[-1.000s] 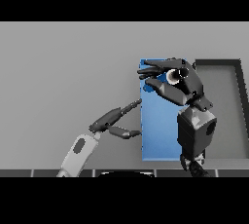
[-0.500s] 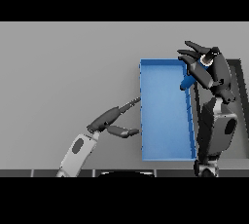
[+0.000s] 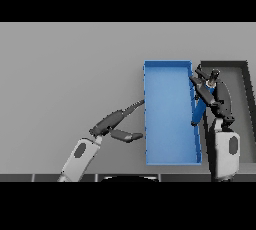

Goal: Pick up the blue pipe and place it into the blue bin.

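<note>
The blue pipe (image 3: 199, 110) leans slanted along the right wall of the blue bin (image 3: 170, 158), its lower end by the bin's rim. My right hand (image 3: 209, 90) is at its upper end, between the bin and the dark tray, with its fingers curled round the pipe. My left hand (image 3: 111, 122) lies open left of the bin, straight fingers reaching to the bin's left wall and thumb stuck out below. The top of the pipe shows between the right hand's thumb and fingers.
A dark tray (image 3: 240, 65) stands right of the bin, partly hidden by my right arm. The grey table (image 3: 65, 74) stretches left and behind the bin.
My right hand moved from above the bin to the right and down to its right wall, and it has kept hold of the blue pipe. The left hand has stayed put.
</note>
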You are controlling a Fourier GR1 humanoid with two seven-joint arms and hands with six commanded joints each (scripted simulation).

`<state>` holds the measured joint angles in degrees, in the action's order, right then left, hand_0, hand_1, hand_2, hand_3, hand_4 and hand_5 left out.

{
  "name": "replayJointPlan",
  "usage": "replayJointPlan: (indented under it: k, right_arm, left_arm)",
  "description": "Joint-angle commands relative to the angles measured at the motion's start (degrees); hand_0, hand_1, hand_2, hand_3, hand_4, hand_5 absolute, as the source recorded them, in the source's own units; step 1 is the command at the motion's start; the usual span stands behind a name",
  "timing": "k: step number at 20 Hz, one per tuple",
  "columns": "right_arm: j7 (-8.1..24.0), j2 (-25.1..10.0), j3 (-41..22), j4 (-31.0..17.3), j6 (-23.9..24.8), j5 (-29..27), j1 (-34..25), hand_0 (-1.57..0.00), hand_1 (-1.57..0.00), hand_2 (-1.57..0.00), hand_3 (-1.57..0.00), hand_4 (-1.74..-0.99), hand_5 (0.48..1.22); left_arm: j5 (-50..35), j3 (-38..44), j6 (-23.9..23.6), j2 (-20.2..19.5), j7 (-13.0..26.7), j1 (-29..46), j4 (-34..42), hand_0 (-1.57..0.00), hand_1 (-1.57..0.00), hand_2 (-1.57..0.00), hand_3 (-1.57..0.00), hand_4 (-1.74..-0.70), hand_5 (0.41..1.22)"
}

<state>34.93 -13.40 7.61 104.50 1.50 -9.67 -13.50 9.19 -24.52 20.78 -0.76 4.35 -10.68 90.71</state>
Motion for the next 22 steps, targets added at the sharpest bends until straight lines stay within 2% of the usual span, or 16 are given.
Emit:
replayJointPlan:
  k: [1, 3, 5, 6, 7, 9, 10, 11, 12, 14, 16, 18, 19, 22]
  right_arm:
    - [0.01, -0.68, -1.81, -0.39, 2.17, -0.76, 1.74, -1.57, -1.57, -1.57, -1.57, -1.500, 1.221]
    - [0.01, -3.10, -4.53, -1.98, 5.94, -3.53, 4.24, -1.57, -1.57, -1.57, -1.57, -1.498, 1.221]
    - [0.01, -6.42, -8.84, -2.64, 10.35, -7.52, 6.09, -1.57, -1.57, -1.57, -1.57, -1.497, 1.221]
    - [-0.01, -8.72, -10.84, -3.74, 12.52, -9.34, 6.11, -1.57, -1.57, -1.57, -1.26, -1.546, 1.221]
    - [0.00, -10.57, -12.71, -4.64, 14.40, -12.11, 6.31, -1.57, -1.57, -1.57, -1.01, -1.585, 1.221]
    - [0.00, -14.29, -17.34, -6.13, 18.91, -17.05, 6.54, -1.57, -1.57, -1.57, -0.64, -1.641, 1.221]
    - [0.00, -16.45, -19.81, -6.01, 21.54, -19.54, 6.35, -1.57, -1.57, -1.57, -0.51, -1.661, 1.221]
    - [-0.04, -18.64, -21.93, -6.68, 23.99, -23.00, 5.51, -1.57, -1.57, -1.57, -0.41, -1.677, 1.171]
    - [0.00, -20.64, -23.92, -7.27, 26.39, -25.92, 4.91, -1.57, -1.57, -1.52, -0.45, -1.626, 1.161]
    - [0.03, -22.37, -25.60, -7.91, 27.93, -28.52, 4.31, -1.08, -1.03, -0.99, -0.29, -1.469, 1.148]
    - [0.01, -24.82, -28.08, -9.27, 30.46, -31.05, 2.83, -0.69, -0.66, -0.63, -0.19, -1.370, 1.125]
    - [0.04, -26.94, -30.71, -9.80, 28.91, -30.47, 1.58, -0.44, -0.42, -0.40, -0.12, -1.307, 1.068]
    - [0.02, -30.00, -33.51, -9.98, 28.33, -29.47, 0.59, -0.35, -0.34, -0.32, -0.09, -1.279, 1.010]
    - [0.02, -36.00, -42.80, -10.77, 26.70, -30.84, -4.43, -0.18, -0.17, -0.16, -0.05, -1.219, 0.870]
  left_arm:
    - [-0.04, 0.82, -0.09, -0.31, 0.60, -0.98, -0.88, 0.00, 0.00, 0.00, 0.00, -0.93, 0.466]
    - [-0.11, 0.70, 0.07, -0.79, -1.03, -0.06, -0.46, 0.00, 0.00, 0.00, 0.00, -0.93, 0.470]
    - [0.20, 0.51, -0.12, -0.63, -0.85, -0.03, -0.61, 0.00, 0.00, 0.00, 0.00, -0.92, 0.476]
    - [0.69, 0.34, -0.24, -0.69, -1.25, 0.14, -1.25, 0.00, 0.00, 0.00, 0.00, -0.92, 0.478]
    - [0.75, 0.16, -0.53, -0.06, -0.91, -0.24, -1.10, 0.00, 0.00, 0.00, 0.00, -0.92, 0.480]
    - [0.85, 0.63, -0.78, -0.15, -0.90, -0.97, -1.64, 0.00, 0.00, 0.00, 0.00, -0.92, 0.484]
    - [0.73, 0.59, -0.49, -0.56, -1.18, -0.77, -1.04, 0.00, 0.00, 0.00, 0.00, -0.92, 0.486]
    - [0.58, 0.46, -0.24, -0.69, -1.13, -0.65, -0.66, 0.00, 0.00, 0.00, 0.00, -0.92, 0.489]
    - [0.45, 0.60, -0.20, -0.72, -0.71, -0.78, -0.62, 0.00, 0.00, 0.00, 0.00, -0.92, 0.491]
    - [0.34, 0.51, -0.16, -0.67, -0.78, -0.56, -0.35, 0.00, 0.00, 0.00, 0.00, -0.92, 0.493]
    - [-0.15, 0.67, 0.12, -0.69, -0.05, -0.56, -0.04, 0.00, 0.00, 0.00, 0.00, -0.92, 0.493]
    - [-0.05, 0.51, -0.10, -0.30, 0.53, -0.52, -0.05, 0.00, 0.00, 0.00, 0.00, -0.93, 0.494]
    - [0.09, 0.46, -0.17, -0.30, 0.70, -0.43, -0.15, 0.00, 0.00, 0.00, 0.00, -0.92, 0.494]
    - [0.29, 0.31, -0.54, 0.26, 0.40, -0.54, -0.46, 0.00, 0.00, 0.00, 0.00, -0.93, 0.495]
